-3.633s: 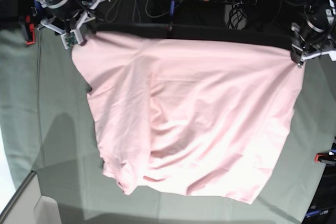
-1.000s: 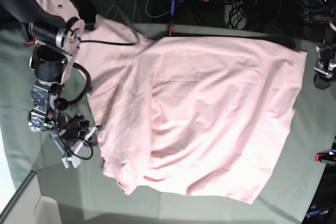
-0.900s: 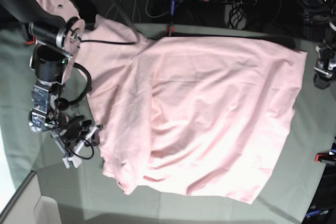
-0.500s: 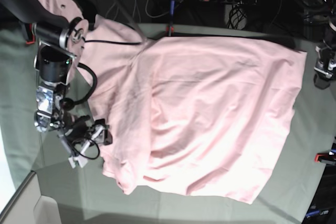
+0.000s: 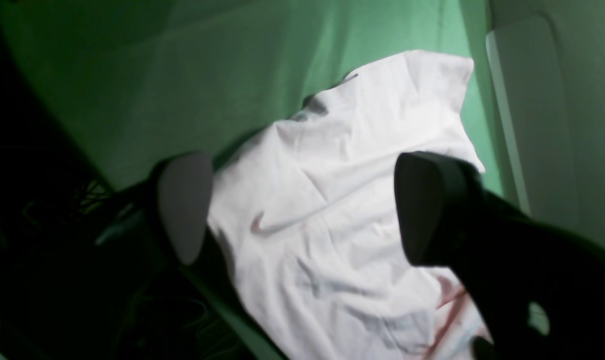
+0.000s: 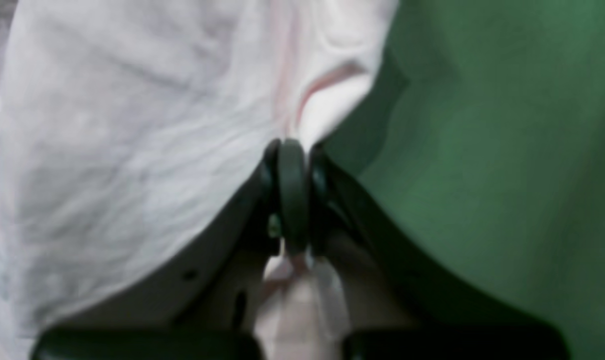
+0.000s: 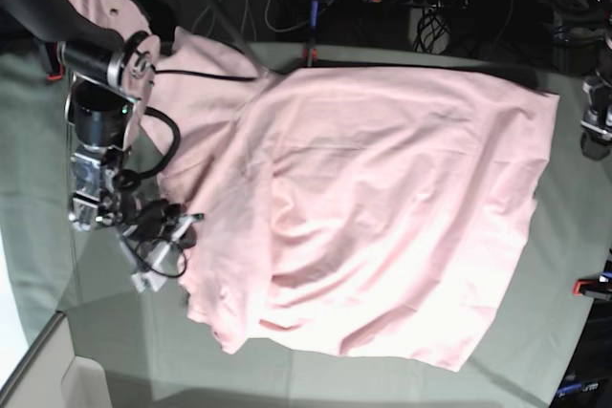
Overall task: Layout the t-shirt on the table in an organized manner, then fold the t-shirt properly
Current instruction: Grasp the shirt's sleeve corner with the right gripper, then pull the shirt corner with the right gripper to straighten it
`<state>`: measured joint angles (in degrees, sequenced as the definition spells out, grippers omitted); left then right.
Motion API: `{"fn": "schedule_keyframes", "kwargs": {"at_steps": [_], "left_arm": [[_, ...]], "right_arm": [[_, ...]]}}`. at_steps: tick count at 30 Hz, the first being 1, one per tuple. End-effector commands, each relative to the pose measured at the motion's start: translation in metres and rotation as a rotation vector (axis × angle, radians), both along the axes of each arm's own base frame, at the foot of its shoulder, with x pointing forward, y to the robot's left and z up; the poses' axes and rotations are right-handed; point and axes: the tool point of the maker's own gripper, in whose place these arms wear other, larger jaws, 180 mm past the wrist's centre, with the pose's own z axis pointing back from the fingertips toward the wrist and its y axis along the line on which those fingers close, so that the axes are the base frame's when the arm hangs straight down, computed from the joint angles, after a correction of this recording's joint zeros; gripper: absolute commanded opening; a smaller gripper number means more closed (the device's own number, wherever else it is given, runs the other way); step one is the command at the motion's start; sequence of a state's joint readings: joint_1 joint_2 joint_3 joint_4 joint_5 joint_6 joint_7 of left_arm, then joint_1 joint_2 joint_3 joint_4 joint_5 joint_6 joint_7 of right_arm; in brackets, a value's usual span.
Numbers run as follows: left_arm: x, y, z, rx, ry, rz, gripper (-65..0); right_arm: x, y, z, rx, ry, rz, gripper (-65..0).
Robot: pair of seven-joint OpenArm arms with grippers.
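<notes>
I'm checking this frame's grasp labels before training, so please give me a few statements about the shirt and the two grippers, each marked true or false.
1. The right gripper is shut on an edge of the t-shirt. True.
2. The left gripper is clamped on the shirt's corner. False: its jaws stand wide apart above the cloth and hold nothing.
3. The t-shirt is already folded in half. False: it lies spread out, wrinkled, across the table.
4. In the base view, the right arm is at the shirt's left edge. True.
5. Black lettering shows on the shirt's upper face. False: the face seen from the base view is plain pink.
</notes>
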<state>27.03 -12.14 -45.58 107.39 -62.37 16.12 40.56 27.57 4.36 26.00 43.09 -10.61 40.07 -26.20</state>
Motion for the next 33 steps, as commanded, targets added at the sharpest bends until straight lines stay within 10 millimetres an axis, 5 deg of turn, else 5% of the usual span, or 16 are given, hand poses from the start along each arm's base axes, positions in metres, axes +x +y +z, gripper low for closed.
{"fn": "schedule_keyframes", "kwargs": {"at_steps": [1,6,9,13,17,23,28,33], "left_arm": [[0.003,0.001,0.008,0.012,-0.015,-0.009,-9.6],[0.019,0.0,0.017,0.009,-0.065,-0.012,-9.6],[0.034,-0.002,0.021,-0.004,-0.098,-0.014,-9.5],[0.061,-0.011,0.003,-0.077,-0.1,-0.029,-9.4],[0.095,-0.03,-0.025,-0.152,-0.066,-0.064,-9.4],[0.135,-0.068,-0.042,-0.096,0.007,-0.181,-9.3],[0.139,-0.07,-0.05,-0.105,0.027,-0.184,-9.3],[0.122,-0.066,-0.065,-0.097,0.075,-0.178,-9.3]], "right_arm": [[0.02,-0.024,0.032,-0.012,-0.113,-0.06,-65.0],[-0.012,-0.095,0.068,-0.167,-0.157,-0.207,-65.0],[-0.054,-0.136,0.078,-0.272,-0.123,-0.296,-65.0],[-0.113,-0.167,0.072,-0.375,-0.03,-0.361,-65.0],[-0.153,-0.166,0.057,-0.421,0.037,-0.344,-65.0],[-0.177,-0.165,0.053,-0.462,0.076,-0.324,-60.1],[-0.195,-0.152,0.056,-0.509,0.086,-0.264,-44.8],[-0.2,-0.153,0.079,-0.526,0.028,-0.329,-32.0]]}}
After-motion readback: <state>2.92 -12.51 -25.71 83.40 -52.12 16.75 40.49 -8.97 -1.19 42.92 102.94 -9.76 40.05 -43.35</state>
